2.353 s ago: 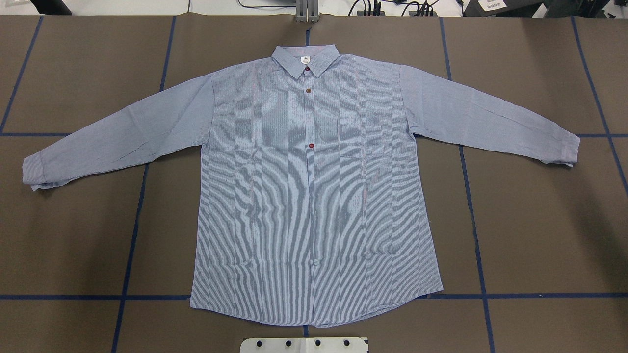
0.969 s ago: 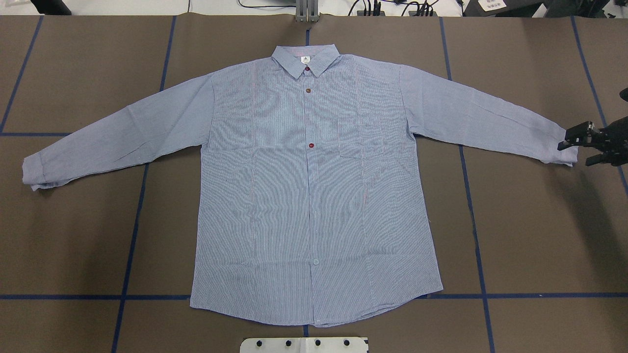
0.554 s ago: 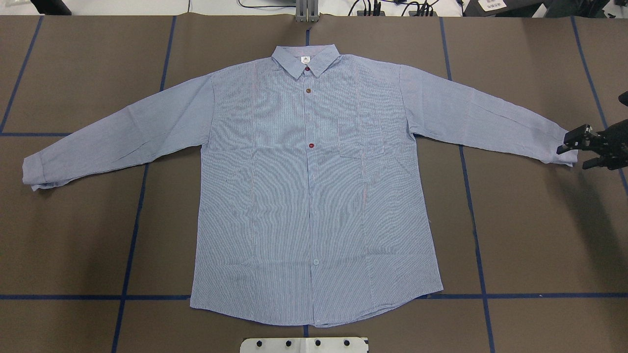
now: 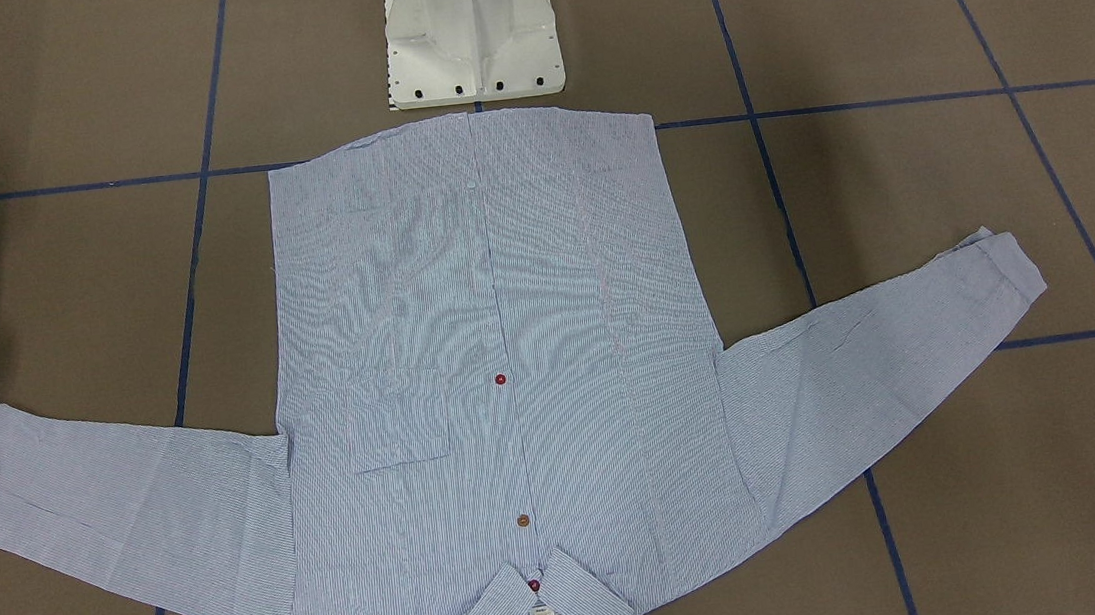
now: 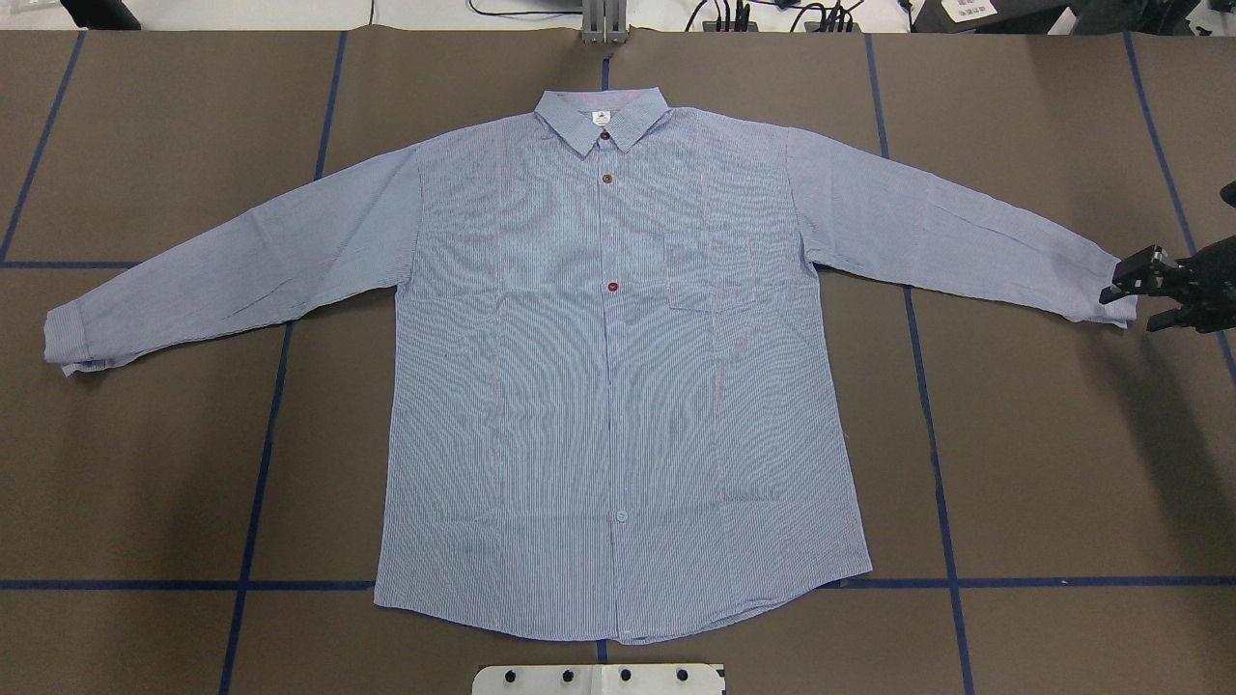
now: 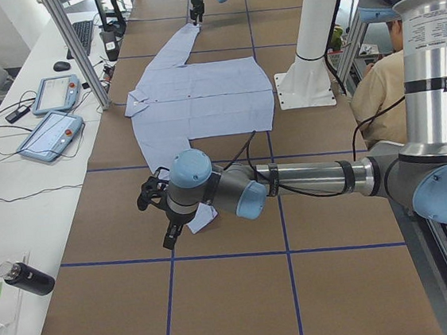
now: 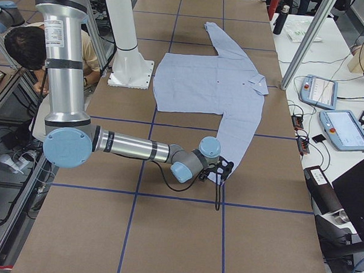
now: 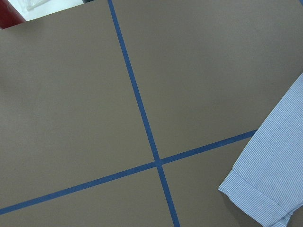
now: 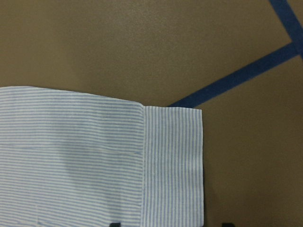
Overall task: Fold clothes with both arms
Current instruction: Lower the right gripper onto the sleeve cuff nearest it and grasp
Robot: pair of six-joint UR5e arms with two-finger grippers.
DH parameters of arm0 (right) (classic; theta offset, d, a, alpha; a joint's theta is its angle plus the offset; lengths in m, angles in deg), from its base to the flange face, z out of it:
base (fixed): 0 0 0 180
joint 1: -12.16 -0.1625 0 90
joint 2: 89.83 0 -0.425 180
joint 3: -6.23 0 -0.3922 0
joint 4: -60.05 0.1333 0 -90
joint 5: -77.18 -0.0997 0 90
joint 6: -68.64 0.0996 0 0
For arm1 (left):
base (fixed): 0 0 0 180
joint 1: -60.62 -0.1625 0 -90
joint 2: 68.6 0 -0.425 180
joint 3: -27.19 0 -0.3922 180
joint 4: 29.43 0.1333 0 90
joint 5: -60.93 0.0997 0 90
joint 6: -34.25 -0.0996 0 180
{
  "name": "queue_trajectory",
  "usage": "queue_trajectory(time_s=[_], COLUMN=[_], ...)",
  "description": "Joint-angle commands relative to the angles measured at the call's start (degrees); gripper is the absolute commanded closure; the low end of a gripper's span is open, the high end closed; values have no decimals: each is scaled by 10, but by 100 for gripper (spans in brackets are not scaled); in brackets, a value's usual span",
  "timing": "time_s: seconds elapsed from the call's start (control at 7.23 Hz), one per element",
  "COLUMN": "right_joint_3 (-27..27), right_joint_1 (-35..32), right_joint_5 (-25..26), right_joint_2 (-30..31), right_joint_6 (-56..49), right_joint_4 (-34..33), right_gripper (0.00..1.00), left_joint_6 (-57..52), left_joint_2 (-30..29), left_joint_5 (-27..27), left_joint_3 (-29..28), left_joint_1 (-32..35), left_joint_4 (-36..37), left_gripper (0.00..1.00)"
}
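Note:
The light blue striped shirt (image 5: pixel 618 386) lies flat and face up on the brown table, collar at the far side and both sleeves spread out; it also shows in the front-facing view (image 4: pixel 502 352). My right gripper (image 5: pixel 1132 301) is open at the right sleeve's cuff (image 9: pixel 173 161), low over the table, with the cuff's end between its spread fingertips. My left gripper (image 6: pixel 158 214) shows only in the exterior left view, by the left sleeve's cuff (image 8: pixel 265 189). I cannot tell whether it is open or shut.
The white pedestal base (image 4: pixel 471 34) stands at the shirt's hem. Blue tape lines (image 5: pixel 256 483) cross the table. Teach pendants (image 6: pixel 52 133) and a dark bottle (image 6: pixel 27 278) lie beside the table. A person (image 6: pixel 390 78) sits behind the robot.
My right gripper came in from the right edge to the right cuff, then settled there with little further motion. The shirt has not moved.

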Motion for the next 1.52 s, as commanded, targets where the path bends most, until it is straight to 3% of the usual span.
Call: queue_trajectory(time_s=[0.0,0.28,0.42,0.55,0.69,0.83,1.38], right_joint_3=[-8,-12,-12,-13,-12,-12,19], right_joint_1=[1,2,2,2,1,2,0], right_joint_5=[5,5,5,5,5,4,4], right_joint_2=[-3,-5,-5,-5,-4,-4,-1], right_joint_6=[-1,-1,-1,-1,-1,-1,-1], right_joint_4=[0,0,0,0,0,1,1], right_gripper=[30,34,43,60,86,100,100], left_joint_6=[0,0,0,0,0,0,0], left_joint_2=[0,0,-1,0,0,0,0], left_joint_5=[0,0,0,0,0,0,0], left_joint_3=[0,0,-1,-1,-1,-1,-1], left_joint_1=[0,0,0,0,0,0,0], left_joint_4=[0,0,0,0,0,0,1], left_gripper=[0,0,0,0,0,0,0])
